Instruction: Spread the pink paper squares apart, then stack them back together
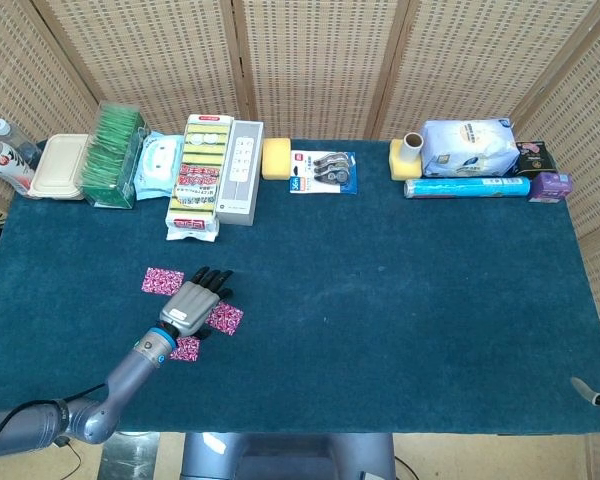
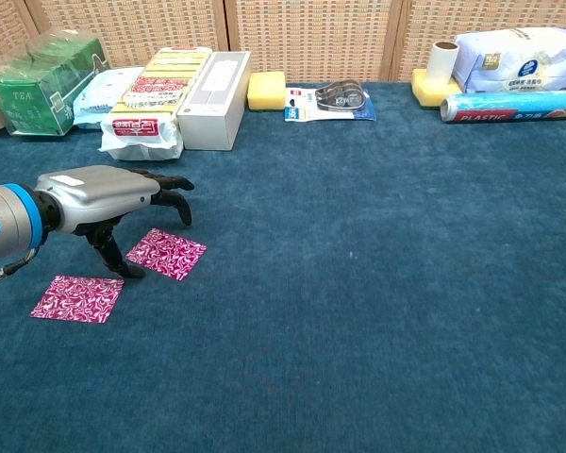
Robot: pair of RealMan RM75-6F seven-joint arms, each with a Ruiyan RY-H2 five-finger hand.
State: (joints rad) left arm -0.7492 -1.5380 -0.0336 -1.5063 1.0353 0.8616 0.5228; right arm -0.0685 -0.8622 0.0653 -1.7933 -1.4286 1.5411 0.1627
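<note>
Three pink patterned paper squares lie apart on the blue cloth at the front left. One square (image 1: 163, 280) is the farthest back, a second (image 1: 223, 318) is to the right, and a third (image 1: 185, 348) is nearest the front edge. My left hand (image 1: 193, 303) hovers palm down between them with its fingers spread and nothing held. In the chest view the left hand (image 2: 104, 192) stands over the right square (image 2: 166, 254), its thumb reaching down by that square's left corner. The near square (image 2: 77, 298) lies beside it. Only a grey sliver of my right hand (image 1: 586, 390) shows at the front right edge.
Along the back edge stand a green tea box (image 1: 115, 155), a wipes pack (image 1: 158, 165), a sponge pack (image 1: 198, 178), a white box (image 1: 240, 172), a yellow sponge (image 1: 276, 158), a tape pack (image 1: 323, 171), a plastic wrap roll (image 1: 467, 187) and a white bag (image 1: 468, 147).
</note>
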